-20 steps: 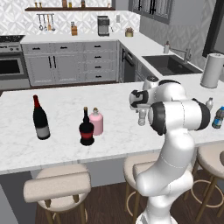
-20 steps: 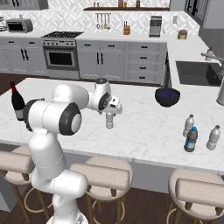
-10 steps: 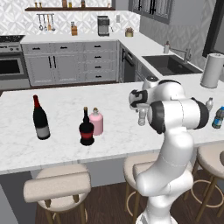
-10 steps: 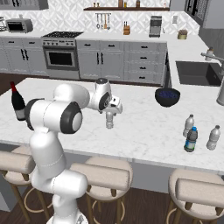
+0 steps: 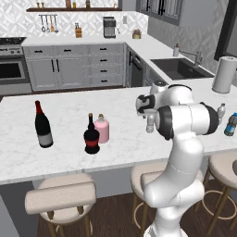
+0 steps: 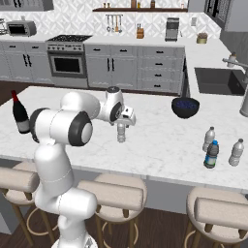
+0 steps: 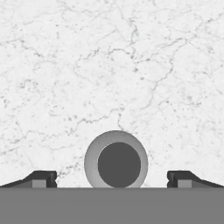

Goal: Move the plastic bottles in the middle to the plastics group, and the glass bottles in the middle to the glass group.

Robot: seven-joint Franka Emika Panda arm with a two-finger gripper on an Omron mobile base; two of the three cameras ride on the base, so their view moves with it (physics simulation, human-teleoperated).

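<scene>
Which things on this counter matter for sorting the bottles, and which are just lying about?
For the job: pink bottle, wine bottle, red-labelled bottle, blue-capped bottle, clear bottle behind it, clear bottle beside it, clear bottle under the gripper.
Lying about: dark bowl, paper towel roll.

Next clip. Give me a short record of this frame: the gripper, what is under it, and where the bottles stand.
gripper: open, pointing down over the counter
under gripper: round grey thing between the fingertips, seen from above, not gripped; it is the top of a clear bottle
pink bottle: upright, close beside the squat dark bottle
wine bottle: upright, apart from that pair
other clear bottles: upright at the counter's far end
blue-labelled bottle: upright beside them
bowl: dark, on the counter
</scene>
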